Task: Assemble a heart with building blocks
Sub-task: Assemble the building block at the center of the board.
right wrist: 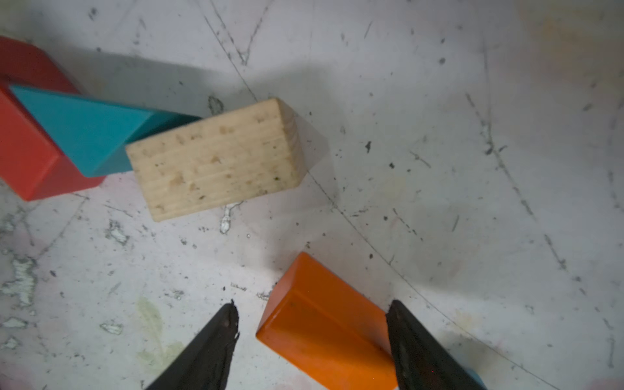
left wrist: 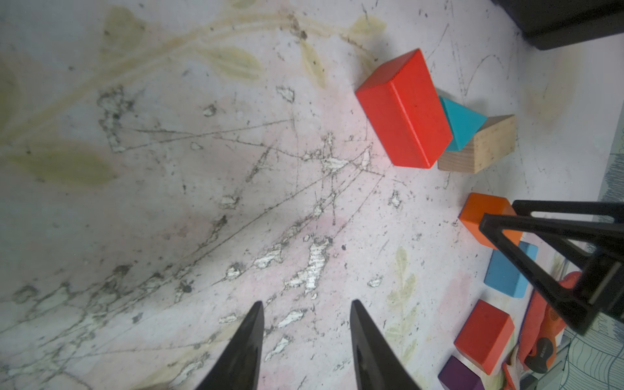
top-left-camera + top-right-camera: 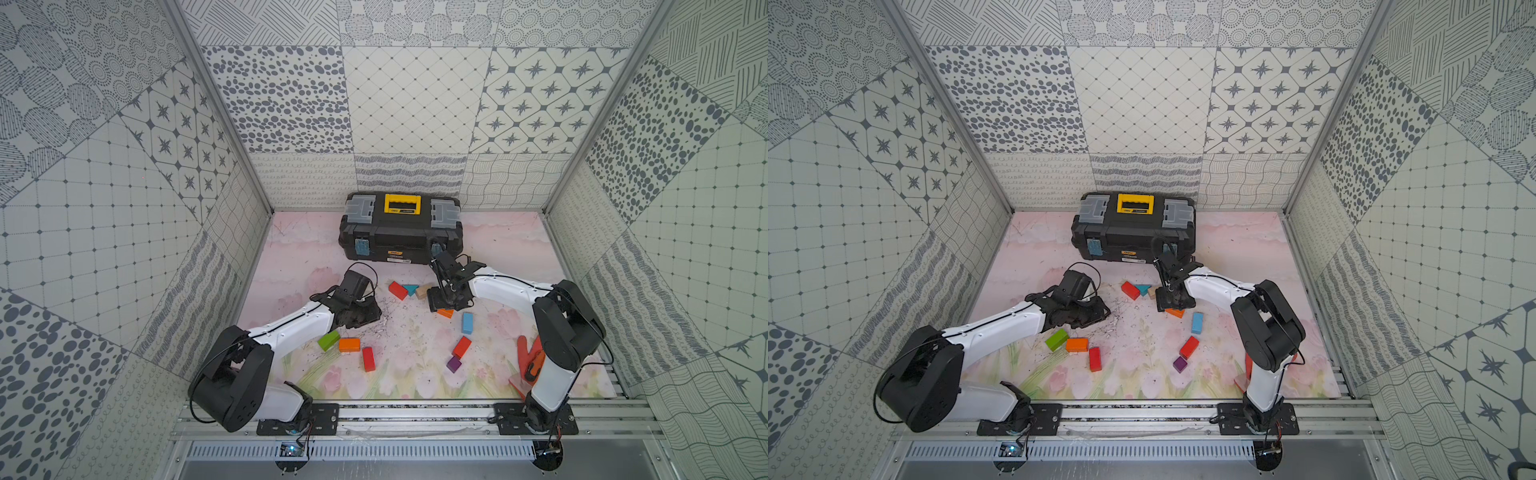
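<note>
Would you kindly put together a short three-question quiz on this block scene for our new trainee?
1. True or false: the teal triangle sits between a red brick and the plain-wood brick.
2. Which block lies between the jaws of the right gripper? A green brick, B orange brick, C purple cube.
3. Fill in: the left gripper is ___ and holds nothing.
Key: 1 true; 2 B; 3 open.

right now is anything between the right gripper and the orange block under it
Nothing visible. In the right wrist view the orange block sits between the open jaws of the right gripper, with a gap on one side. The plain-wood block lies apart, beyond the tips.
</note>
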